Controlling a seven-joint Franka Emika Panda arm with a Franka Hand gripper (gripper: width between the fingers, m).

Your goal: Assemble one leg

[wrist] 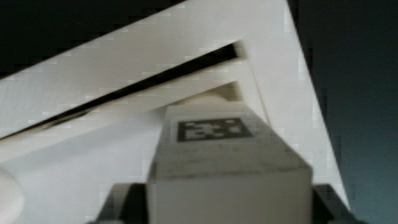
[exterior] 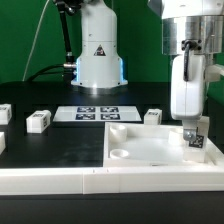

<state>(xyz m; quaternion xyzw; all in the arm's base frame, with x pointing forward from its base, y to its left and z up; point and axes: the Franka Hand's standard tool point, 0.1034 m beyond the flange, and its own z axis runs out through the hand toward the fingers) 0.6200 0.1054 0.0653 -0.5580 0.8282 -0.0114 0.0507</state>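
Observation:
My gripper point(exterior: 193, 134) is shut on a leg point(exterior: 194, 140), a small white block with a black-and-white tag, and holds it upright over the near right corner of the large white square plate point(exterior: 150, 148). In the wrist view the leg point(wrist: 219, 155) fills the space between my fingers point(wrist: 125, 200), tag facing the camera, with the plate's raised edges point(wrist: 107, 90) beyond it. The corner socket beneath the leg is hidden. Whether the leg touches the plate I cannot tell.
The marker board point(exterior: 90, 112) lies at the table's middle, in front of the robot base point(exterior: 97, 55). Loose legs lie at the exterior view's left point(exterior: 39, 121), at the far left edge point(exterior: 5, 113) and behind the plate point(exterior: 153, 116). A white rail point(exterior: 60, 178) runs along the front.

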